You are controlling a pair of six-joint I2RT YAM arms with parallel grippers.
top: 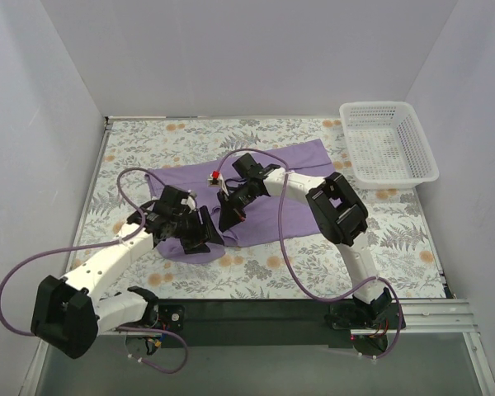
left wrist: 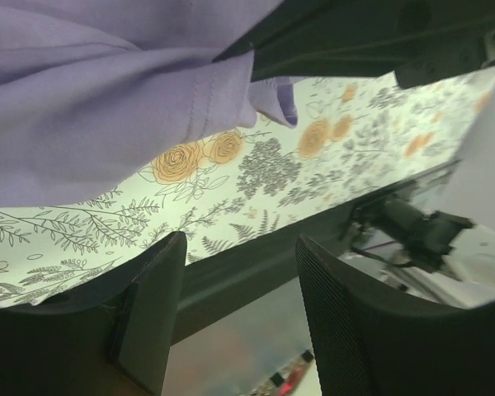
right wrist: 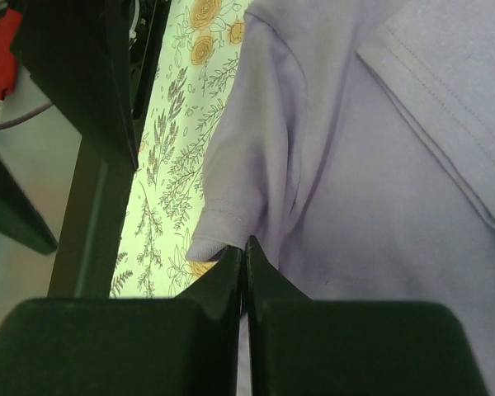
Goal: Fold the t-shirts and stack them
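Starting at the near edge, a black strip (top: 256, 307) holds the two arm bases, and purple cables (top: 290, 262) loop loosely from each arm over the table. Just beyond, the left arm reaches in from the near left corner. The left gripper (left wrist: 241, 247) hangs released, its jaws partly open, at the near left edge of the t-shirt (top: 293, 165). In its own wrist view a stitched hem of the shirt lies just past the fingertips, and the flowered cloth and the table's dark edge show between the fingers. The right arm bends at its elbow on the right and points left, so the right gripper (right wrist: 245, 247) sits just beside the left one, over the shirt. Its jaws are clenched flat together, and a raised fold of the lavender fabric runs down into the tips, pinched there beside a sleeve hem. The t-shirt lies in the middle of the table, rumpled, stretching from under the grippers at the near left toward the far right. Under it a tablecloth (top: 148, 140) printed with grey ferns and orange flowers covers the whole surface. At the far right corner stands a white lattice basket (top: 389, 178), near the shirt's far end but apart from it, its latticed floor in plain sight. Plain white walls (top: 247, 58) close the table in on the left, the back and the right.
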